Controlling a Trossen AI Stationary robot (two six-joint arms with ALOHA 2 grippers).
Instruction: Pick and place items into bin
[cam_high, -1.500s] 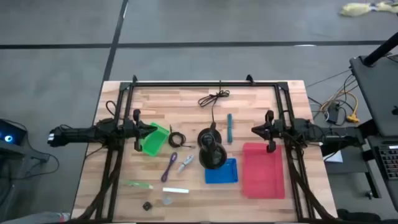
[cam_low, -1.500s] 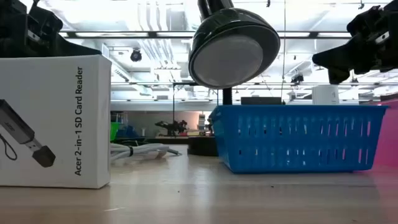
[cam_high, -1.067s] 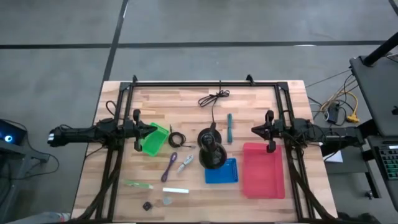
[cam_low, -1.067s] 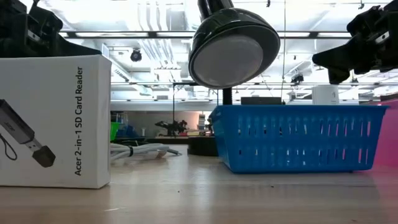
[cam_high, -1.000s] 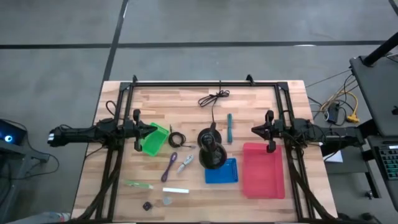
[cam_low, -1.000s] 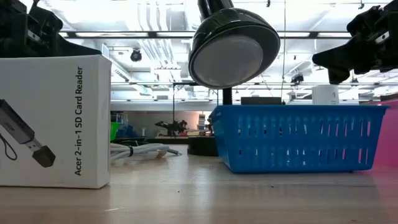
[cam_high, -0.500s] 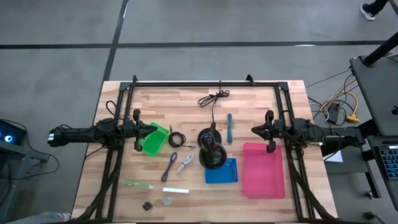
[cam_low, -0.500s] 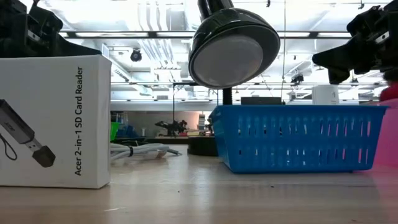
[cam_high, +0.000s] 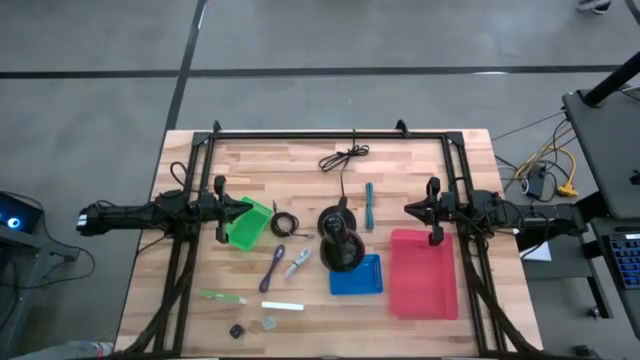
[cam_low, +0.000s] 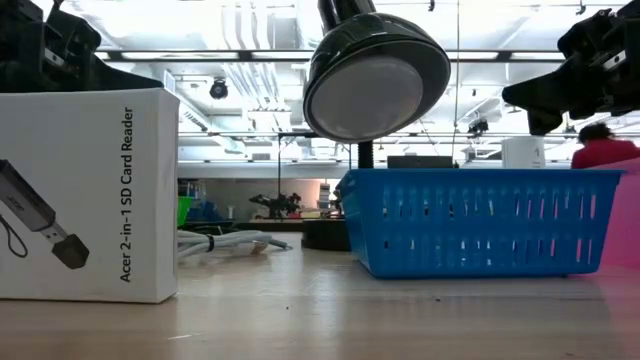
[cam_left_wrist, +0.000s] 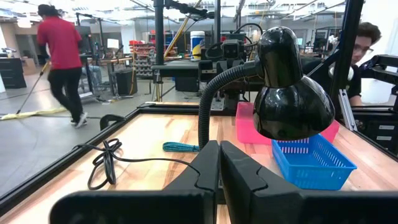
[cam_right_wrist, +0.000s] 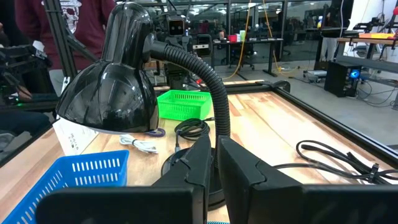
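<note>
Work surface: pale butcher-block wooden table (cam_high: 300, 165) with visible plank seams, framed by a black metal rail. Centre of the high view: black gooseneck desk lamp (cam_high: 340, 240), glossy domed shade on a ribbed flexible neck, round base. Its thin black cord (cam_high: 343, 157) lies knotted at upper centre. Bins: green perforated plastic basket (cam_high: 249, 222) at centre left; blue slatted plastic basket (cam_high: 357, 275) just below the lamp; red smooth-walled plastic tray (cam_high: 423, 272) at centre right. Items, all loose on the wood and none inside a bin: teal bundled cable or strap (cam_high: 369, 205), slender, just right of the lamp; black cable coil (cam_high: 287, 224), a small ring, between green basket and lamp; purple tool (cam_high: 272, 268), elongated, and a short pale connector piece (cam_high: 298, 263) beside it; green stick (cam_high: 221, 296) and white stick (cam_high: 282, 306) at lower left; tiny black cube (cam_high: 237, 331) and grey cube (cam_high: 269, 323) at the bottom. Left gripper (cam_left_wrist: 219, 163): over the left table edge beside the green basket, matte black fingers pressed together, holding nothing. Right gripper (cam_right_wrist: 214, 163): over the right table edge above the red tray, fingers closed to a hairline gap, empty.
</note>
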